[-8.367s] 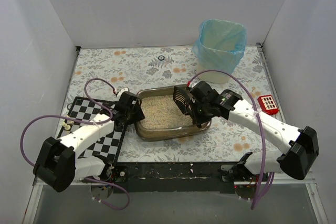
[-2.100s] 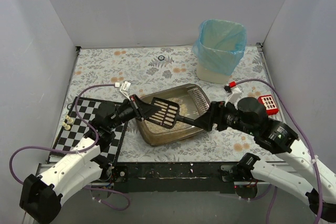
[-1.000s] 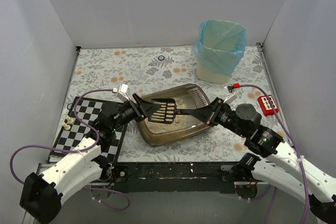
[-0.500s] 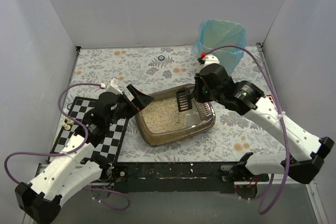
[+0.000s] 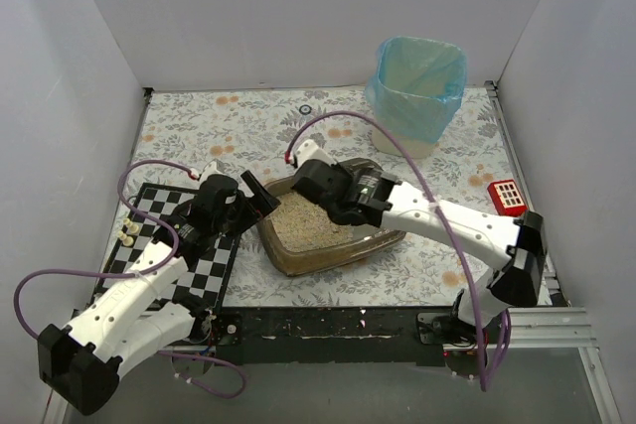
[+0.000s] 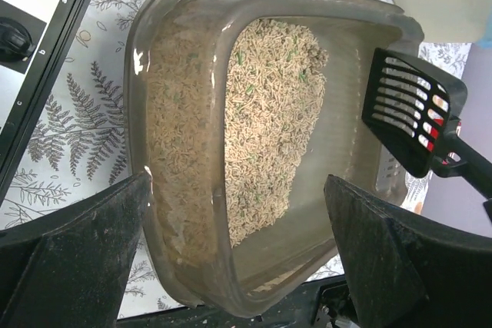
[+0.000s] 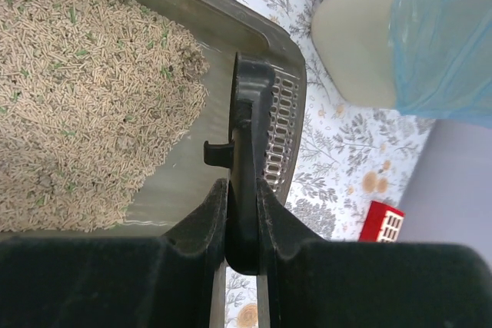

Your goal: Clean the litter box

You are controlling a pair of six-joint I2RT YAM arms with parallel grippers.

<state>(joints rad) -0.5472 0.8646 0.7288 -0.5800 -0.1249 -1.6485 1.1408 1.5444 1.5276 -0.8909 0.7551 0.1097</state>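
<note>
The litter box [image 5: 298, 257], a brown tray of beige litter [image 6: 265, 113], lies mid-table. The litter is heaped toward its left side and the right part of its floor is bare. My left gripper [image 6: 238, 182] is open at the tray's left end, its fingers [image 5: 260, 194] spread wide well above the rim [image 6: 192, 282]. My right gripper [image 7: 241, 190] is shut on the handle of the black slotted scoop [image 6: 411, 117]. The scoop's head [image 7: 269, 124] hangs edge-on over the tray's right rim. The right arm [image 5: 437, 215] crosses the tray and hides the scoop from above.
A beige bin with a blue bag [image 5: 419, 91] stands at the back right. A chessboard [image 5: 169, 245] lies under the left arm, left of the tray. A small red object [image 5: 508, 195] sits right of the tray. White walls enclose three sides.
My left gripper has opened and drawn back from the tray's left rim, and the tray has settled flat. The right arm has swung over the tray, lifting the scoop higher.
</note>
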